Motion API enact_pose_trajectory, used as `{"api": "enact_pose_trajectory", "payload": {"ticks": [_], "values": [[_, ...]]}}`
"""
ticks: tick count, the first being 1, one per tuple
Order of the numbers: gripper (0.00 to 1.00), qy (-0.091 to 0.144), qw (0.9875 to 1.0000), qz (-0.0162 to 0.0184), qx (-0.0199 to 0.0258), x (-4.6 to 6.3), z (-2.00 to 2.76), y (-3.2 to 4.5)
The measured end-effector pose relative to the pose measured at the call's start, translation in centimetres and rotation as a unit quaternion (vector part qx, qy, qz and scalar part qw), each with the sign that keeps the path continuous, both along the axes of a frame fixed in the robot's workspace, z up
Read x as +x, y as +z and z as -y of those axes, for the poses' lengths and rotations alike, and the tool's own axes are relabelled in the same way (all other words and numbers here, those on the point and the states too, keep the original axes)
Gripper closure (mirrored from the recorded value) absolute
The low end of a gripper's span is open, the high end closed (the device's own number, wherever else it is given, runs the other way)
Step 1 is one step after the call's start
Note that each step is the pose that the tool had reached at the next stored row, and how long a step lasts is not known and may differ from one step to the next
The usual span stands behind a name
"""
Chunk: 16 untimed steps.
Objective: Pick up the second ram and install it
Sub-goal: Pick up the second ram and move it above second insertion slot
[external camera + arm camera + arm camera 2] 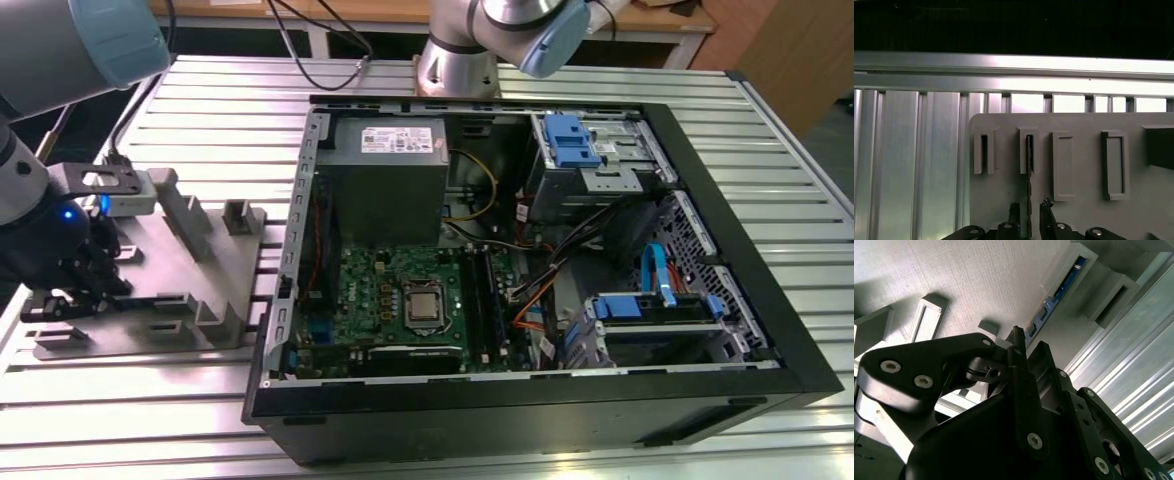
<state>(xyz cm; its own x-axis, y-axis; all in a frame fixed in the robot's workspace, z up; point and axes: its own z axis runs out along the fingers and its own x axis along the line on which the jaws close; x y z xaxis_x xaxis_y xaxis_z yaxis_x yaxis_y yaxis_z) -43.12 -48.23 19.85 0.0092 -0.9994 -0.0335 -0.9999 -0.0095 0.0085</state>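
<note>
The table (160, 400) is silver, ribbed in long parallel bands. The fixture tray (180, 305) is plain matte grey. The second ram (1051, 300) is dark blue-green. The tool (1029, 340) is black with silver screw heads. The computer case (534, 405) is black, its motherboard (380, 285) green, its power supply (387, 175) grey.

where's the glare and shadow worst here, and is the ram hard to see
First wrist view: glare on the ribbed aluminium table, black band above; the thin dark memory stick shows edge-on between the black gripper's open fingers. Second wrist view: gripper body dark up close, soft shadows on the grey plastic fixture tray. Exterior view: even light, a blue light on the arm.
</note>
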Motion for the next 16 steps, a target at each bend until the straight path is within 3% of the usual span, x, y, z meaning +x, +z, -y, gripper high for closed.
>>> {"api": "enact_pose_trajectory", "payload": {"ticks": [3, 4, 16], "values": [[0.72, 0.0, 1.0, 0.0, 0.0, 0.0, 0.0, 0.0], [0.79, 0.0, 1.0, 0.0, 0.0, 0.0, 0.0, -0.01], [0.8, 0.0, 1.0, 0.0, 0.0007, 0.0, 0.0, 0.19]]}}
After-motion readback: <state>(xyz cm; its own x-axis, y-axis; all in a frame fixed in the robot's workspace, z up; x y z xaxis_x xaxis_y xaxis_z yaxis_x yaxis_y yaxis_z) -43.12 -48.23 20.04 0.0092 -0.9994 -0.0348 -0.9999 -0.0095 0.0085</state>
